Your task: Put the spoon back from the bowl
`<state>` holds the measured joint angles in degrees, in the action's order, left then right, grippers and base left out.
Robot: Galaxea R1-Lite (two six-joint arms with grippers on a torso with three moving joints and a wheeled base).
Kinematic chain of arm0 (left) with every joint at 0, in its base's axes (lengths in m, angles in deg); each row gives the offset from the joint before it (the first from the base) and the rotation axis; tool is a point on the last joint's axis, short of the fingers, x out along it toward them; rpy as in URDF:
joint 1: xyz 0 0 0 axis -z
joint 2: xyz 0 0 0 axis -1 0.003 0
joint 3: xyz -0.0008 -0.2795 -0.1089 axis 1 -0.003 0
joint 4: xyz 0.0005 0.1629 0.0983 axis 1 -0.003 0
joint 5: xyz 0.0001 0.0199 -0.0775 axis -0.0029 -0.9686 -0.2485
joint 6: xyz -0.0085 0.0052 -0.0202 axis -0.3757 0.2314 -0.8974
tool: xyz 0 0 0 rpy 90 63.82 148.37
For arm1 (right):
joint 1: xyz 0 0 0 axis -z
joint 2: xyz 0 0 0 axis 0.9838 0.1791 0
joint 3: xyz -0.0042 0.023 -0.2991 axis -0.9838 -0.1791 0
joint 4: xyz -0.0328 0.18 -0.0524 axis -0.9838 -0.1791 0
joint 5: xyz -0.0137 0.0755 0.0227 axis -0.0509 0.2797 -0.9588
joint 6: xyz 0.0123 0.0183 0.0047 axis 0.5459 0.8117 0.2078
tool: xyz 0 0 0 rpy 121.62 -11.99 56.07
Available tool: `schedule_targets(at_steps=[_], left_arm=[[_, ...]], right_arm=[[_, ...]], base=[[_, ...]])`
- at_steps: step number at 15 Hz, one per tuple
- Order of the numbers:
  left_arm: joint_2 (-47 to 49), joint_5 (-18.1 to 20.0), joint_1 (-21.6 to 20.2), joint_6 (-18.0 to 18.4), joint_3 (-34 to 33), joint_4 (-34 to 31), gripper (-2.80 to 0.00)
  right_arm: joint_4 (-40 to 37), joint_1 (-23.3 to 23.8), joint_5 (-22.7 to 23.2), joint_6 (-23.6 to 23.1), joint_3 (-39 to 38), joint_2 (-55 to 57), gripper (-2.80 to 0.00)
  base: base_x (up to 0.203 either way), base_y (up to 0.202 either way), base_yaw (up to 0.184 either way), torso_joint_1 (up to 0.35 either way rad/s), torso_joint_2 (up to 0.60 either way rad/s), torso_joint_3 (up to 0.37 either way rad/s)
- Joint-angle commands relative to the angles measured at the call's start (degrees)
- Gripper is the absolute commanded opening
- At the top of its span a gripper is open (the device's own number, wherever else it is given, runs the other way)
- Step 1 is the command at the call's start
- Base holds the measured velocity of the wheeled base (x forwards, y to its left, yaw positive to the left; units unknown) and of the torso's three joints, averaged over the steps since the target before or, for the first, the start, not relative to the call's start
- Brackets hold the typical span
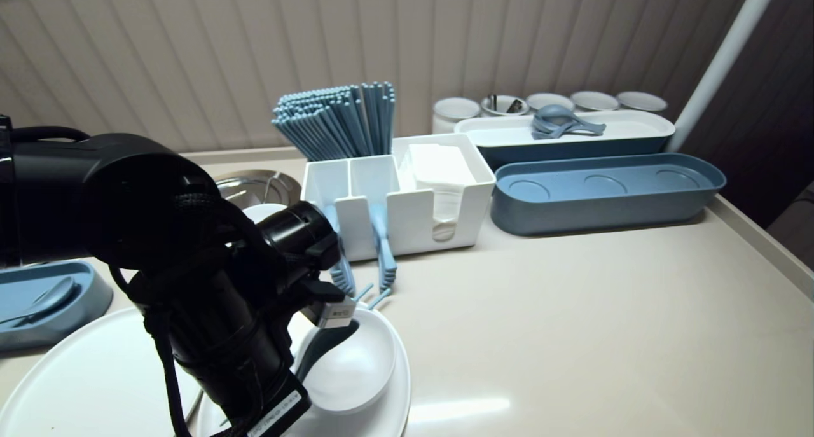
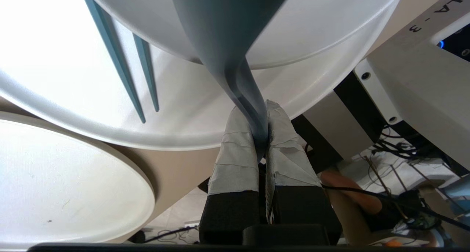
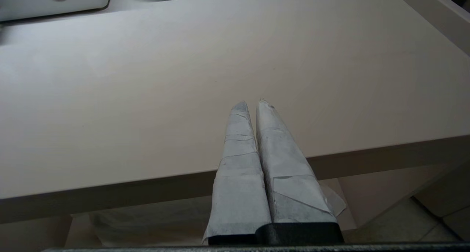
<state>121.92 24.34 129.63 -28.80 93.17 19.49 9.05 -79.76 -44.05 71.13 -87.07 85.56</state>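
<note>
Handle of the spoon (image 2: 220, 32) in the left gripper (image 2: 261, 110), spoon lying in a bowl (image 1: 356, 367) under the gripper, bowl on a plate (image 1: 400, 405), chopsticks (image 2: 112, 54) beside the bowl, second plate (image 1: 82, 373) left of the gripper, organizer (image 1: 407, 214) behind it, trays (image 1: 604, 211) far right.

The left arm (image 1: 127, 221) is glossy black and rounded, with a braided black cable (image 1: 166, 360) and a white label (image 1: 275, 413) near the wrist. The left hand (image 2: 261, 110) and right hand (image 3: 250, 104) match: tapered fingers (image 3: 238, 164) wrapped in grey-white tape, with black bases.
</note>
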Motion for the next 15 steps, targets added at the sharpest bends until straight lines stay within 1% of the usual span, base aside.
schedule_targets(at_steps=[1,5,8,12,13,14,15], left_arm=[[-0.81,0.05,0.01,0.05,0.08,-0.38,-2.8],[-1.83,0.23,0.01,-0.03,0.51,-0.38,-2.8],[-3.59,0.36,-0.37,-1.16,2.49,-0.29,-2.8],[-6.78,-0.34,-1.93,-7.43,6.99,-0.29,-2.8],[-7.06,-1.88,-2.93,-9.66,8.4,-0.29,-2.8],[-7.29,-5.73,-4.09,-12.57,9.58,-0.28,-2.8],[-7.6,-8.66,-5.66,-15.03,10.64,0.49,-2.8]], right_arm=[[-0.01,-0.01,0.0,0.01,0.0,-0.02,-2.8],[-0.01,-0.1,0.05,0.01,0.0,-0.02,-2.8],[-0.01,-0.1,0.04,0.01,0.0,-0.02,-2.8],[-0.01,-0.01,0.05,0.01,0.0,-0.02,-2.8],[-0.01,-0.01,0.03,0.01,0.0,-0.02,-2.8],[-0.01,-0.01,-0.02,0.01,0.0,-0.02,-2.8],[-0.01,-0.01,-0.04,0.01,0.0,-0.02,-2.8]], base=[[0.0,0.0,0.0,0.0,0.0,0.0],[0.0,0.0,0.0,0.0,0.0,0.0],[0.0,0.0,0.0,0.0,0.0,0.0],[0.0,0.0,0.0,0.0,0.0,0.0],[0.0,0.0,0.0,0.0,0.0,0.0],[0.0,0.0,0.0,0.0,0.0,0.0],[0.0,0.0,0.0,0.0,0.0,0.0]])
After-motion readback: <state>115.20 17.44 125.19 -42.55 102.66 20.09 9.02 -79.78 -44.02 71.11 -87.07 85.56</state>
